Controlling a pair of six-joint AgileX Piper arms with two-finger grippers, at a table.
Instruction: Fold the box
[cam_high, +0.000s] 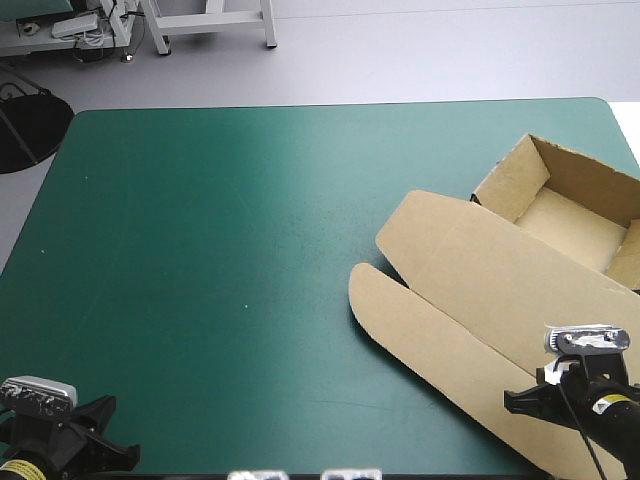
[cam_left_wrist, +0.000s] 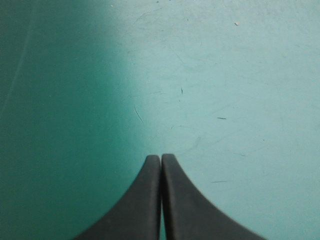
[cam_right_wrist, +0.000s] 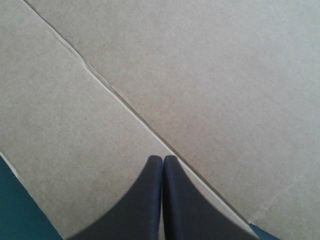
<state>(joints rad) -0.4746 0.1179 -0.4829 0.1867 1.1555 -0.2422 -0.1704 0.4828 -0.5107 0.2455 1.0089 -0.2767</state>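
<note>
Box (cam_high: 560, 215) looks basically done, walls (cam_high: 512, 180) up, lid (cam_high: 470, 300) flat; left pincer (cam_left_wrist: 161, 159) and right pincer (cam_right_wrist: 162, 160) both clenched, empty.

The box (cam_high: 500, 290) lies at the right side of the table (cam_high: 220, 260), its open tray (cam_high: 572, 226) toward the far right corner and its lid (cam_high: 450, 320) flat toward the near edge. The right gripper (cam_right_wrist: 163, 159) hangs over the lid. The left gripper (cam_left_wrist: 161, 159) hangs over the near left corner, well apart from the box.

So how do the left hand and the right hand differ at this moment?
The left hand sits over bare teal-green cover at the table's near left corner; the right hand is over the flat lid of the brown box, near right. The left hand has no board near it; the right hand has a crease line beside it. Both are shut, gripping nothing.
</note>
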